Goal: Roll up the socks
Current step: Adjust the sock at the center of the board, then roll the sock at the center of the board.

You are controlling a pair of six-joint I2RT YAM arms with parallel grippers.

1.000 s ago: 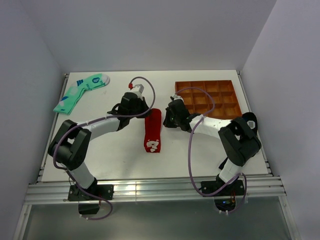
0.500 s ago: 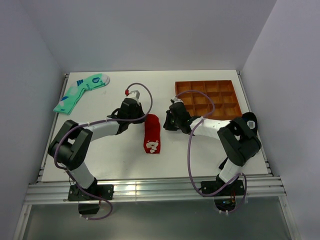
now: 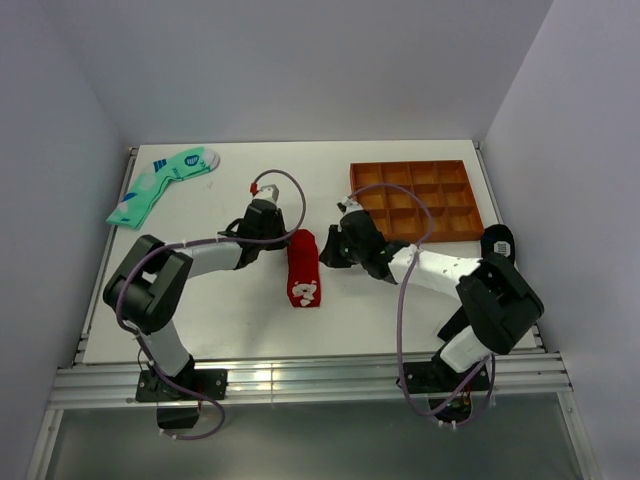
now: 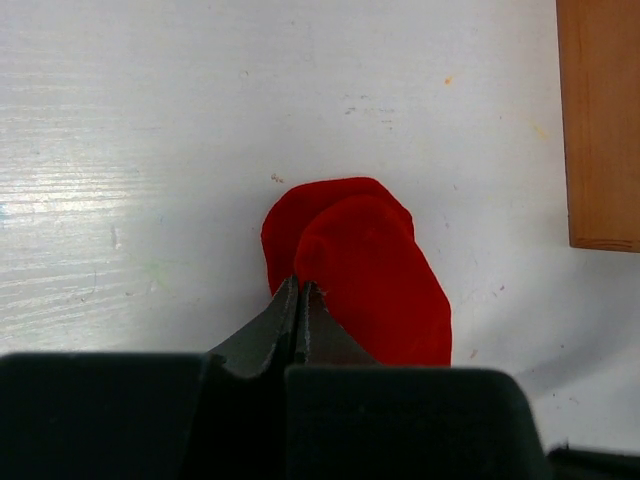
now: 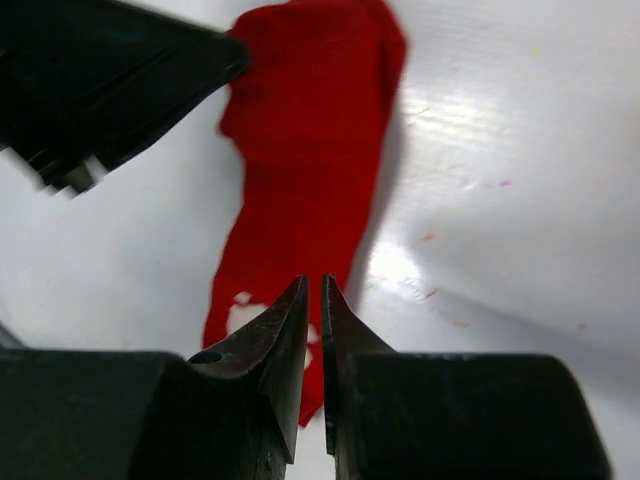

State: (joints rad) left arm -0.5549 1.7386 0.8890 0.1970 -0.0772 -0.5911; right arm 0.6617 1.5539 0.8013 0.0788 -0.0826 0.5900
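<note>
Top external, table (image 3: 230,320): white, bearing the tray (image 3: 407,164) at its far right.
Socks (image 3: 303,270): red, lying left of the tray's near-left corner, white mark at the near end, far end folded over.
Right gripper (image 5: 312,285): between the socks and the tray, jaws all but closed, only a thin slit, gripping nothing.
Left gripper (image 4: 300,285): beyond the socks from the tray, jaws pressed together, pinching the folded end.
Black sock (image 3: 497,243): just beside the tray's near-right corner.
Mint-green sock (image 3: 160,185): well left of the tray.
</note>
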